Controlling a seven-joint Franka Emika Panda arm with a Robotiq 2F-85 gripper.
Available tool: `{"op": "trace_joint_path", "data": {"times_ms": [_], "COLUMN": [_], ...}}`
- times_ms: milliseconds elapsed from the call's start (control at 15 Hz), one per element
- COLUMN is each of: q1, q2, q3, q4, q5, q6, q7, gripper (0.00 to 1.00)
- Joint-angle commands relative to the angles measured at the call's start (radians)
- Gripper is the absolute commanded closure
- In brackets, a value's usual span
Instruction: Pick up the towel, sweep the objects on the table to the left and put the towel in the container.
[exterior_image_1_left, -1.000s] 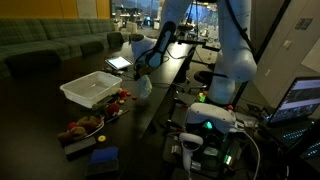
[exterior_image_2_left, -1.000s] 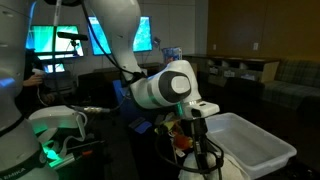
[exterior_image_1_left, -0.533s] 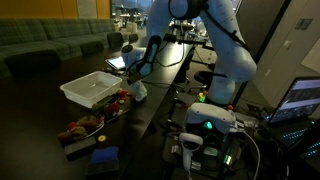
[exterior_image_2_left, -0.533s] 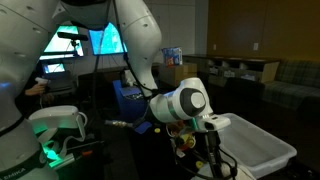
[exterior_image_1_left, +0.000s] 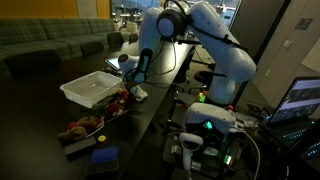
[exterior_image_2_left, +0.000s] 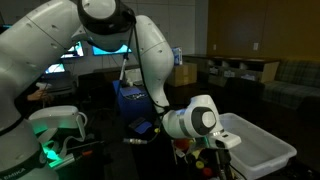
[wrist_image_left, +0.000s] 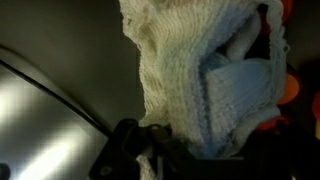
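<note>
Gripper (exterior_image_1_left: 135, 84) jaws are closed on the towel (exterior_image_1_left: 139, 93), held low over the table (exterior_image_1_left: 148, 108). The wrist view shows the whitish knit cloth (wrist_image_left: 180, 60) bunched up against the dark fingers and filling most of the picture. So the pick-up looks done. The sweep seems to be in hand or just starting, and the drop into the container (exterior_image_1_left: 88, 90) is left to do, since the towel hangs outside the bin.

In an exterior view the objects (exterior_image_1_left: 118, 101) sit just beside the towel at about 8 o'clock from the gripper. More red and orange pieces are strung out further along that line, and the blue block (exterior_image_1_left: 103, 157) lies well apart near 7 o'clock. Orange shapes also show at 3 o'clock in the wrist view, close to the cloth.

The container lies near the gripper at 9 o'clock, its rim close to the nearest pieces, so a push that way could jam them against its wall. A tablet (exterior_image_1_left: 118, 62) with a lit screen lies at about 11 o'clock. The table is wide and the pieces lie along it near one long edge, so they could roll off. The barest stretch of top appears at 4 to 5 o'clock from the gripper. In the other exterior view the arm's wrist hides the towel, and the container (exterior_image_2_left: 258, 148) sits at its 4 o'clock.
</note>
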Motion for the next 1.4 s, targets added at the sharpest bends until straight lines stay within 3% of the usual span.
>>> {"op": "trace_joint_path", "data": {"times_ms": [0,733,1333], "q1": [-0.008,0.0,0.027], "q2": [0.082,0.092,0.026], "q3": [0.005,0.112,0.238], "q4": [0.079,0.043,-0.068], "q5": [0.083,0.348,0.541], "q6": [0.042,0.212,0.346], "q7": [-0.057,-0.319,-0.563], "gripper": [0.96,0.96,0.96]}}
